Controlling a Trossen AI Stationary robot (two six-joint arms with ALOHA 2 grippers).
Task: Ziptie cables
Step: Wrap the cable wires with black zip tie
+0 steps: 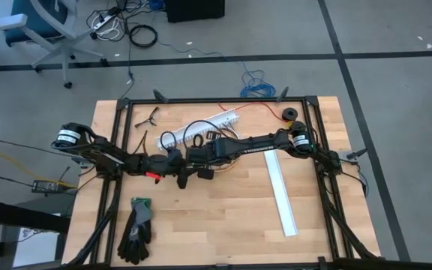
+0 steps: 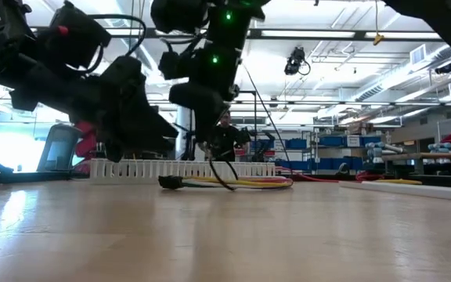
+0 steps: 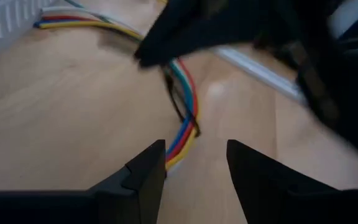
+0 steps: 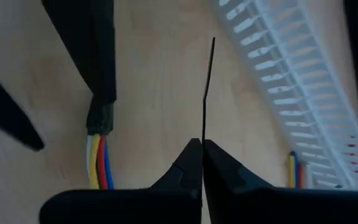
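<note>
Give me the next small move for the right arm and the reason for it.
Probably lift the thin black strip, apparently the zip tie's tail, gently away from the cables to cinch the loop. The right gripper is shut on that strip, and a dark band already crosses the bundle. The left gripper hangs open over the cables, gripping nothing, so keep the pull slow.

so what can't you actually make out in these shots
- High view: both arms cover the cables, so their middle is hidden.
- Left wrist view: the left claw stands open; a blurred dark shape hides the cables beyond.
- Right wrist view: the right claw is shut on a thin black strip; its far end cannot be traced.
- Low view: the dark connector is too small for detail.
</note>
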